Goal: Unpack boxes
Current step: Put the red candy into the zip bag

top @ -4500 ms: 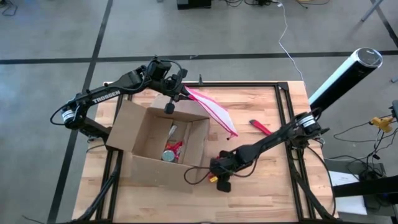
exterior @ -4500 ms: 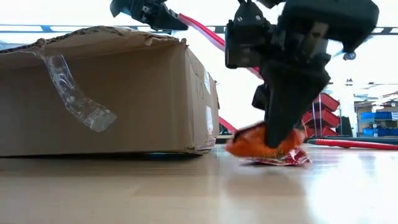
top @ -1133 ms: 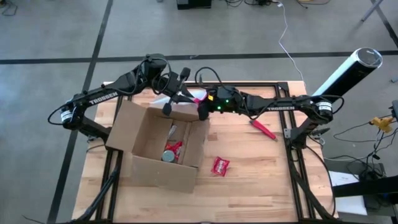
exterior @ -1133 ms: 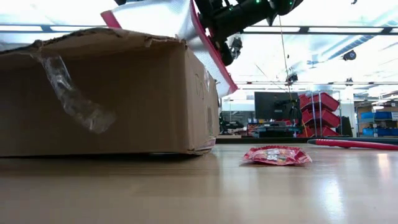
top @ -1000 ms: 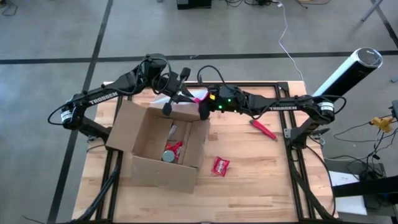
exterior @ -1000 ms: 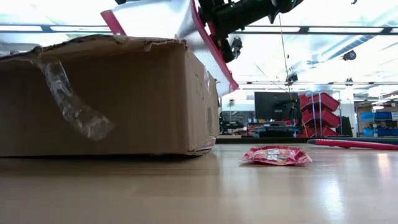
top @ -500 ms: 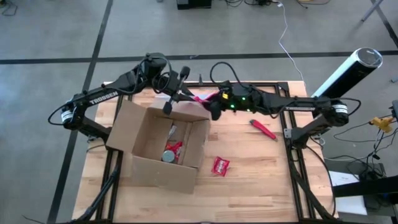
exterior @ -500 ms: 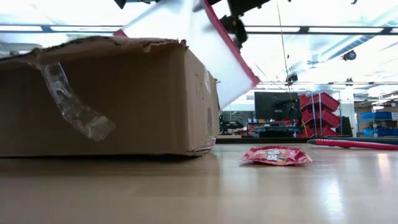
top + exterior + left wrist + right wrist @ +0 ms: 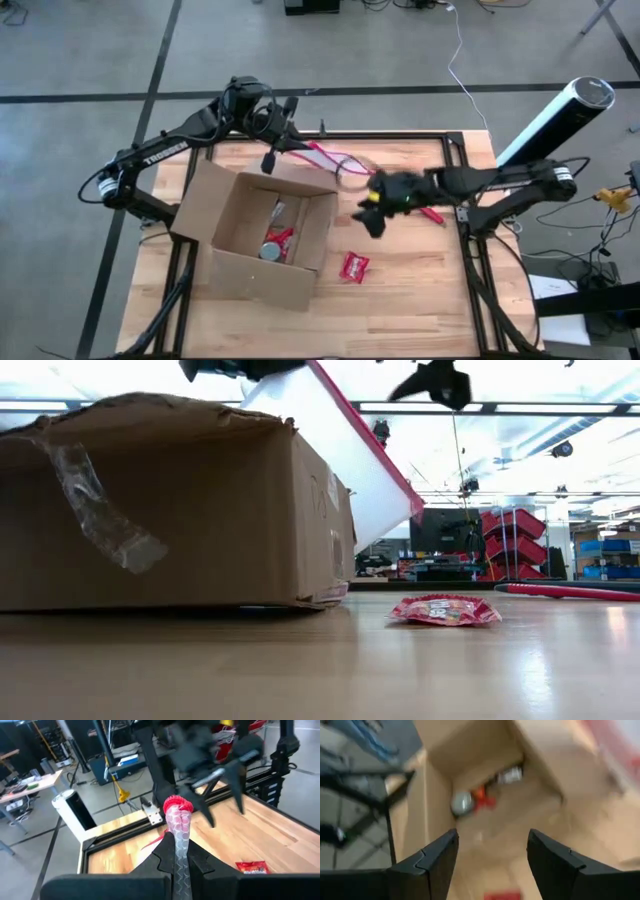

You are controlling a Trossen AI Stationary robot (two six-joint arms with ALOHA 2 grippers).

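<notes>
"TROSSEN" in white letters on my left arm (image 9: 165,152), far-left of table, high view. Red packet (image 9: 444,610) on table right of box (image 9: 180,510): print too small to read (same for box's white labels). Nothing else legible.

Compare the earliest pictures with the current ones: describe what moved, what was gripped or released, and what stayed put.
The right gripper released the red packet, rose to the pouch, then swung away, open. The left gripper stays shut on the pouch. The box did not move.
</notes>
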